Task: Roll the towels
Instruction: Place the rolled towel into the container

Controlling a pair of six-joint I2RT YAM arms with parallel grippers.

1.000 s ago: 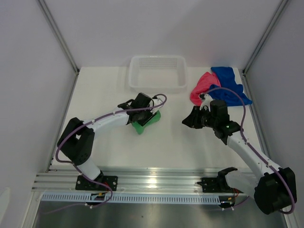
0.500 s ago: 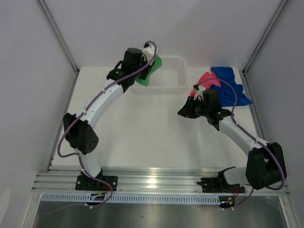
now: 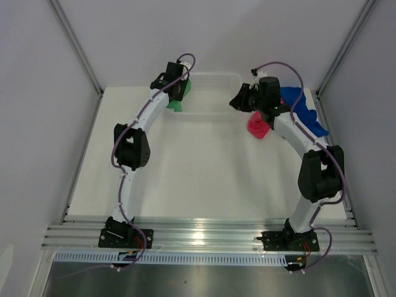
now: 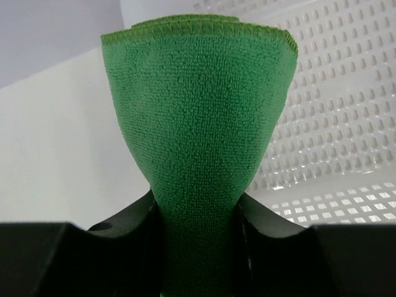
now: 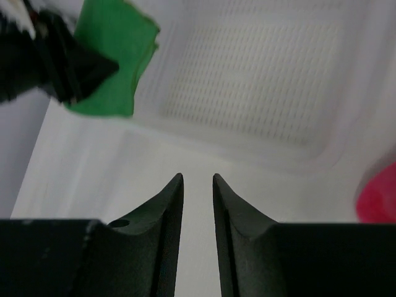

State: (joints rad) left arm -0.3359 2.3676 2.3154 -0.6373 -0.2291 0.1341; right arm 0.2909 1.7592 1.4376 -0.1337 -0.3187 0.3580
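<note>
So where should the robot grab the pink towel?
Probably a raised fold on the left side of the pink towel, coming down from above. It lies bunched in a heap on the table, so no flat edge shows, and the right arm and the blue towel crowd its right side, while its left faces bare table.

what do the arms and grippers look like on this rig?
The left arm and right arm match: white tubular links, black joints, a purple cable looped along each. The left gripper and right gripper are matte black, each with two tapered fingers.
</note>
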